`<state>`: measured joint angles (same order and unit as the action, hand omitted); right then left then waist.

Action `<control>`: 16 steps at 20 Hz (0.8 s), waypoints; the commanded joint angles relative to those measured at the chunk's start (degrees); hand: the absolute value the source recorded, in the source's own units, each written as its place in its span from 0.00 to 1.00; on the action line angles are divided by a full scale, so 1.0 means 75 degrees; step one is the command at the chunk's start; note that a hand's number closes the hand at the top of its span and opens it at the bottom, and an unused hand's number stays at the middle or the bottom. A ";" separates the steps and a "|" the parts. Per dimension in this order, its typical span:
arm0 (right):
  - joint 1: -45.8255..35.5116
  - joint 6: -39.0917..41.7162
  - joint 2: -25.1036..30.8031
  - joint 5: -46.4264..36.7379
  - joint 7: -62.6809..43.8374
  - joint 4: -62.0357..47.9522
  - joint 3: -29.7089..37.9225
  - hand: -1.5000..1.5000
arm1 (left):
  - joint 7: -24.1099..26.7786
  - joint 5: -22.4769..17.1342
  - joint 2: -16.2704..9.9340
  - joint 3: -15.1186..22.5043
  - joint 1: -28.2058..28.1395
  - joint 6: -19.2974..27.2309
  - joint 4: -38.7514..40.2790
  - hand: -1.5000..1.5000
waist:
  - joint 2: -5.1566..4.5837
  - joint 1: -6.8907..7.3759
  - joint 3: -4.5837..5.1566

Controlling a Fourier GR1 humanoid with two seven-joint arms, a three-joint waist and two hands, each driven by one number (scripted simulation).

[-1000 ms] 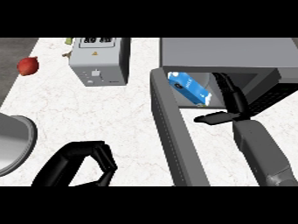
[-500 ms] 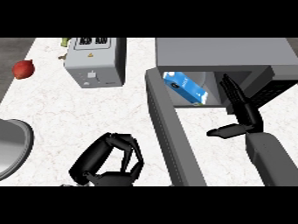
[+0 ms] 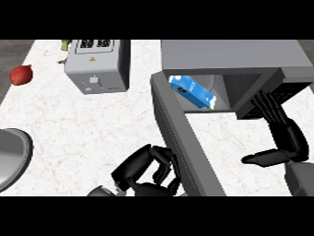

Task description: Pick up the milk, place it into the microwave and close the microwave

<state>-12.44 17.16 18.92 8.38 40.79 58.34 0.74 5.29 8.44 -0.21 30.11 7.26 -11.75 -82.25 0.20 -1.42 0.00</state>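
White counter (image 3: 84, 124); milk (image 3: 193, 91) inside microwave (image 3: 230, 57), right robot hand (image 3: 282, 133) released, just outside, apart from it

Left hand (image 3: 148, 171) low, fingers curled, holding nothing, right hand (image 3: 280, 133) raised, fingers straight, thumb out

2 glossy black, jointed hands: left hand (image 3: 149, 171), right hand (image 3: 282, 133) on a rounded grey forearm (image 3: 310, 179).

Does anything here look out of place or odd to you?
Only small things. The milk lies tilted inside the microwave, whose door hangs wide open. A red fruit sits alone near the counter's left edge. Nothing looks spilled or broken.
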 commanded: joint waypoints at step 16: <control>0.0754 0.1774 0.1268 0.1979 -0.1541 0.2374 0.0902 0.00 | 0.0645 -0.3181 0.0024 0.3750 0.2937 0.5499 0.2298 1.00 | -0.0118 -0.0582 0.0025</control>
<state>-7.16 27.89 26.99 21.52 29.92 74.89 6.98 8.26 -10.05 -0.63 55.97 26.17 22.34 -65.50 -0.47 -4.69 0.15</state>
